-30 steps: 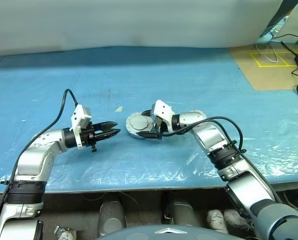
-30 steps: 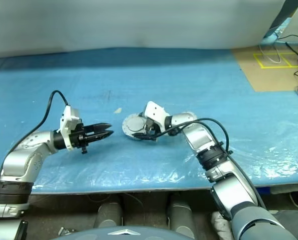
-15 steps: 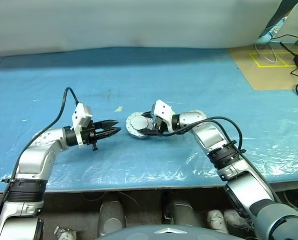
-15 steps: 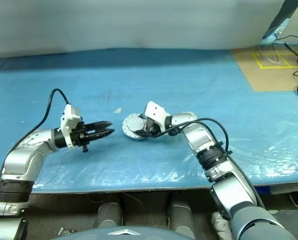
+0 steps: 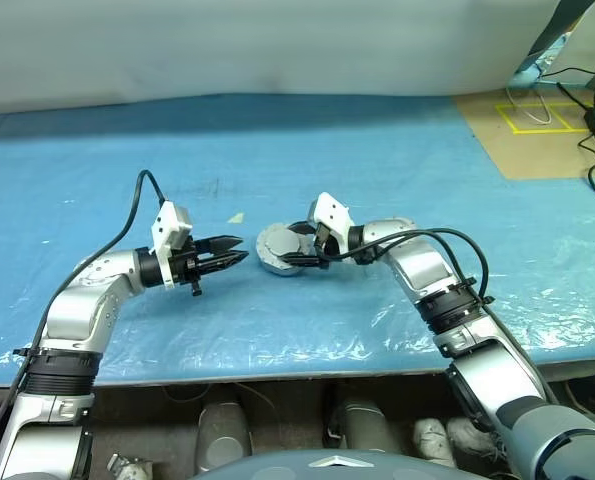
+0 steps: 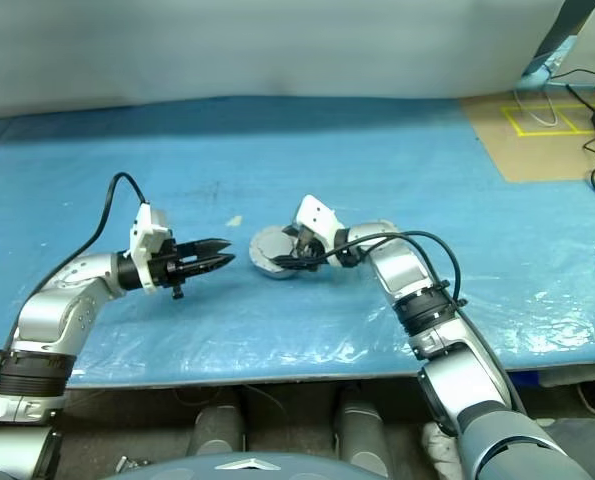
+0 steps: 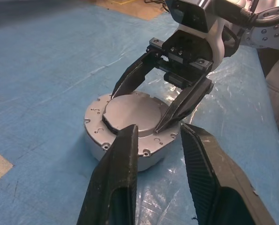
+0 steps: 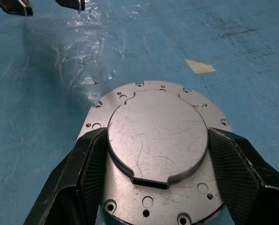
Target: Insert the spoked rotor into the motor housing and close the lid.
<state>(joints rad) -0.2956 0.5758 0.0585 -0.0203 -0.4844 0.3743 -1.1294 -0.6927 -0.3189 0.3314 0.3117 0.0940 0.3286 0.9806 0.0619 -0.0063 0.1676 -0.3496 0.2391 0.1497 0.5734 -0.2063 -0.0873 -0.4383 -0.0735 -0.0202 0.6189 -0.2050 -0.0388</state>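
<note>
The motor housing point(image 5: 281, 250) sits near the middle of the blue tabletop point(image 5: 377, 160), closed up, with the lid point(image 8: 157, 136) lying flat on top, its smooth grey face up inside a flange dotted with screw holes. The spoked rotor cannot be seen with the lid down.

The right claw point(image 5: 299, 250) reaches in from the right, angled slightly down, and its two black fingers point(image 8: 87, 164) straddle the lid's raised round centre, one finger on each side. In the right wrist view the fingers sit right at the edge of that raised disc, spread wide around it; whether they actually press on it or just stand alongside cannot be told.

Over on the left, the left claw point(image 5: 229, 253) hangs level above the tabletop, pointing toward the housing and stopping just short of it. Its fingers point(image 7: 116, 183) stand partly apart with a clear gap between them, and nothing is in them. Through that gap the left wrist view looks straight at the housing and the right claw perched over it.

A small tan scrap of tape point(image 5: 237, 217) lies on the blue sheet a little beyond the housing. At the far right corner a patch of brown cardboard point(image 5: 532, 140) with yellow tape markings lies on the tabletop.
</note>
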